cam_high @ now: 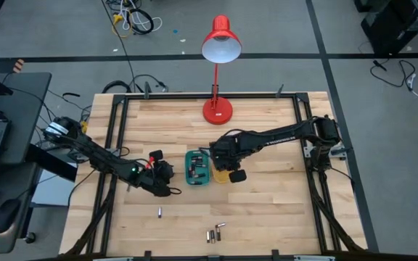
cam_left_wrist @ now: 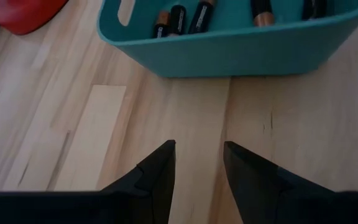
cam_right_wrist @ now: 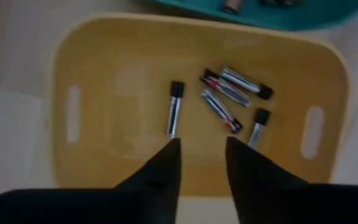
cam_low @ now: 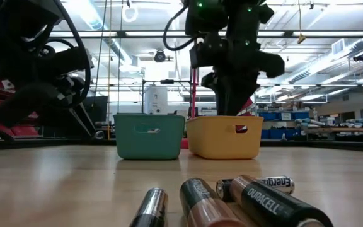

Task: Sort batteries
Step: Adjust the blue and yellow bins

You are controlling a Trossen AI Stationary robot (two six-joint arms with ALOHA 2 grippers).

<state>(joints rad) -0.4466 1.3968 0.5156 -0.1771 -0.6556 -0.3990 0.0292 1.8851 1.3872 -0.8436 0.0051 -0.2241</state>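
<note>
With its jaws apart and empty, the right gripper hangs directly over the yellow tray, while the loose batteries lie well toward the table's near edge.

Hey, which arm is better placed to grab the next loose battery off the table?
Probably left: the left gripper is open, empty and low beside the teal tray, nearer the loose batteries. The right gripper hangs over the yellow tray.

Light wooden bench: teal plastic tray beside yellow plastic tray, centre; red desk lamp far; loose dark cylindrical batteries near.
</note>
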